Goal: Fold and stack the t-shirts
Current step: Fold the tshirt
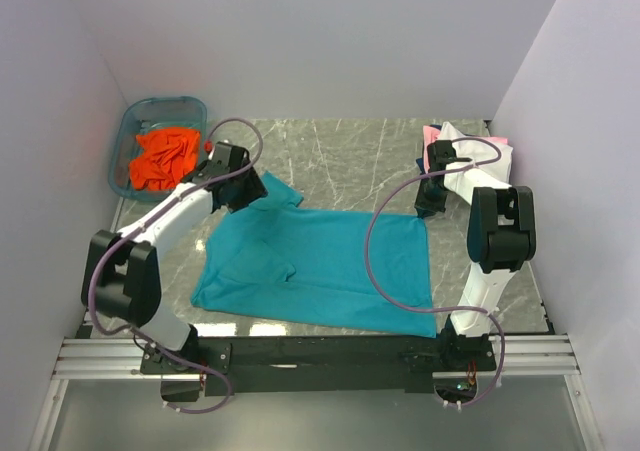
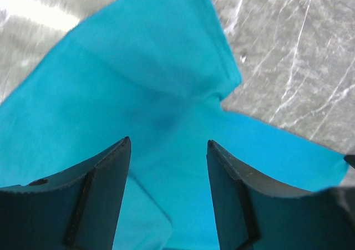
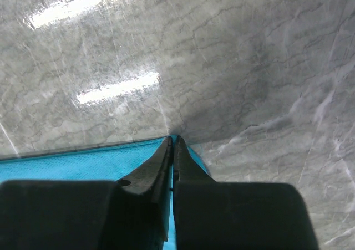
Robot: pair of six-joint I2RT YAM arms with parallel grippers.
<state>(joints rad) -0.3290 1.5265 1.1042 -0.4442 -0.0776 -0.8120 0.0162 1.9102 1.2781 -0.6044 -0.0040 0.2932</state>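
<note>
A teal t-shirt [image 1: 320, 266] lies spread flat on the marble table, one sleeve [image 2: 161, 45] pointing to the far left. My left gripper [image 1: 245, 199] hovers open over the sleeve and shoulder area [image 2: 168, 144], fabric showing between its fingers. My right gripper [image 1: 428, 209] is shut on the shirt's far right corner [image 3: 173, 140], teal cloth [image 3: 83, 164] pinched between the fingers. An orange t-shirt [image 1: 165, 158] lies crumpled in the tub. White [image 1: 480, 156] and pink [image 1: 432, 133] t-shirts lie piled at the far right.
A translucent blue plastic tub [image 1: 165, 102] stands in the far left corner. White walls close in the table on three sides. Bare marble [image 1: 350, 156] shows beyond the teal shirt. The arms' mounting rail [image 1: 320, 356] runs along the near edge.
</note>
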